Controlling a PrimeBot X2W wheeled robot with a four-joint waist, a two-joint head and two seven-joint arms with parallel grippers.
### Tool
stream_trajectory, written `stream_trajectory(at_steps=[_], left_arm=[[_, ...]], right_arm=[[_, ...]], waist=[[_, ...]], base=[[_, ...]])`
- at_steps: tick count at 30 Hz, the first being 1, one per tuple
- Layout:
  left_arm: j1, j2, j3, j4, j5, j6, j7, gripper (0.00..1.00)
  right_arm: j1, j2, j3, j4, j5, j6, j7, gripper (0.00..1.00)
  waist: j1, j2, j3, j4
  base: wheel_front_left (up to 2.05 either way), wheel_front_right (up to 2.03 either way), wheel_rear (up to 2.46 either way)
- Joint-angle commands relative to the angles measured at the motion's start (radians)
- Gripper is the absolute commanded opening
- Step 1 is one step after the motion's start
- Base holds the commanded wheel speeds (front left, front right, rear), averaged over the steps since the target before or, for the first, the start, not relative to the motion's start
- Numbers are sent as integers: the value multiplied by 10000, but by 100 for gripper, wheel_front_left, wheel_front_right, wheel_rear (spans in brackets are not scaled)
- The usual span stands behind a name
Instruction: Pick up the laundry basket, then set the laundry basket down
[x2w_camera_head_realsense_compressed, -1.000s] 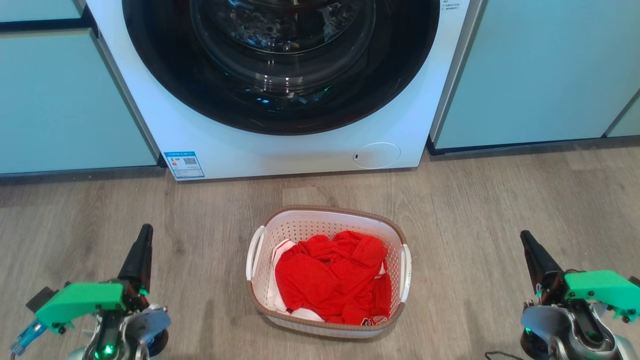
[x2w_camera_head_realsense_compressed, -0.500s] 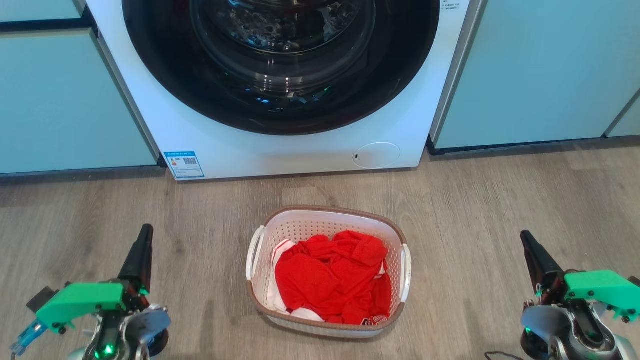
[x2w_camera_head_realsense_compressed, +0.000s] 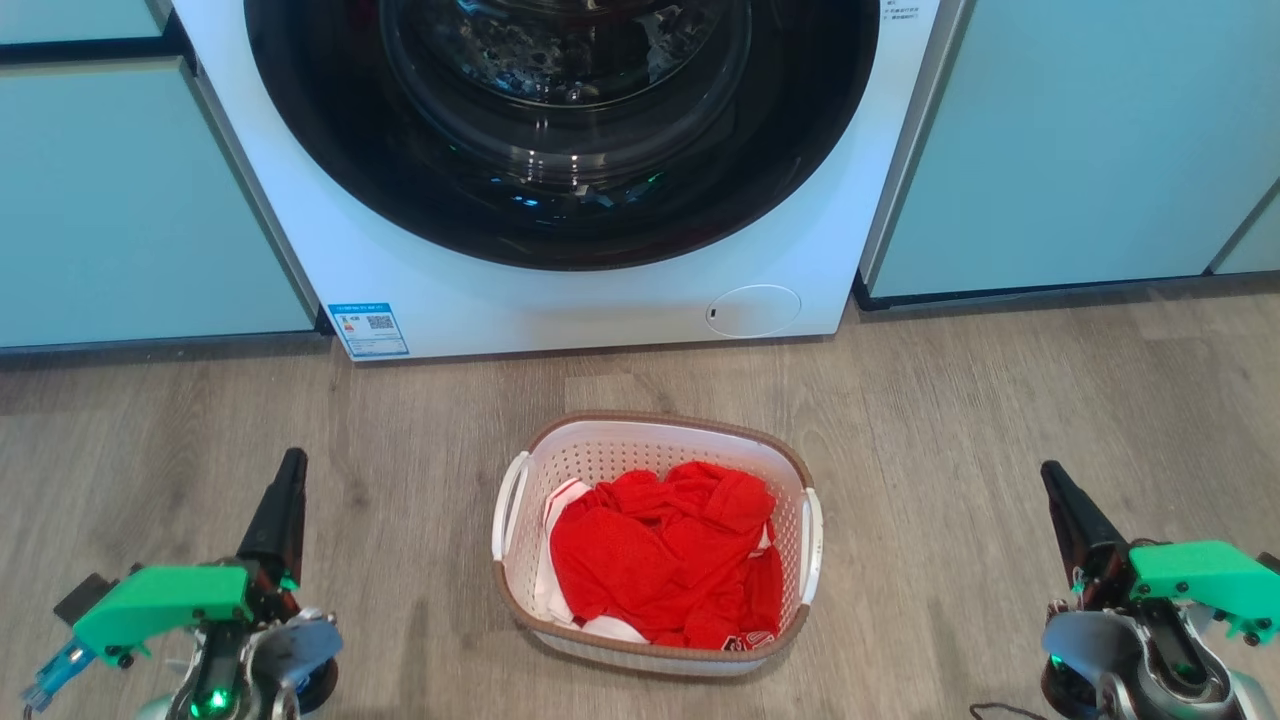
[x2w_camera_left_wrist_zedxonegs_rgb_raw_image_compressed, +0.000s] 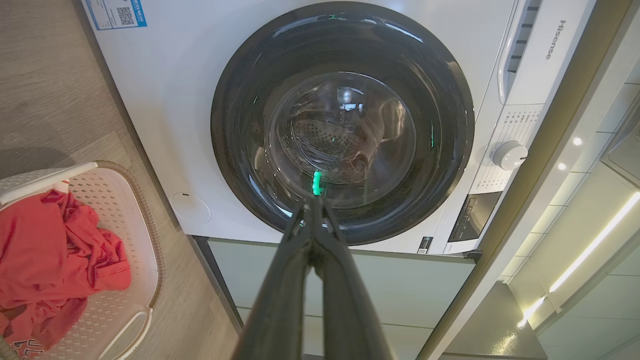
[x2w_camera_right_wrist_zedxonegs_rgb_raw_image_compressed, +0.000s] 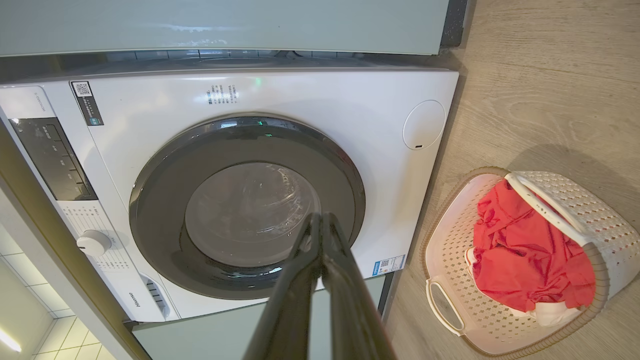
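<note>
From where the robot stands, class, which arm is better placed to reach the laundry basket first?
Left, narrowly: the left fingers lie slightly nearer the laundry basket than the right fingers. Both pairs are shut and touch nothing.

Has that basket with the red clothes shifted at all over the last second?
No. The laundry basket sits on the floor at the same spot in front of the washing machine as before.

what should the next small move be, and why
Probably open both grippers: the left gripper and right gripper are shut and apart from the white perforated plastic laundry basket, which sits on the grey wood-look floor with its side handles free.
</note>
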Motion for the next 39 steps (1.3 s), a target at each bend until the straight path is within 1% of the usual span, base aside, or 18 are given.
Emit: stream_trajectory(at_steps=[1,39], left_arm=[[-558,97,361,-291,87,-69,70,0],[-558,91,369,-291,94,-69,77,0]], right_arm=[[-475,-82,172,-307,-95,48,80,0],[-476,-75,163,-307,-103,48,88,0]], waist=[[0,-1,0,0],[0,-1,0,0]], base=[[0,0,0],[0,0,0]])
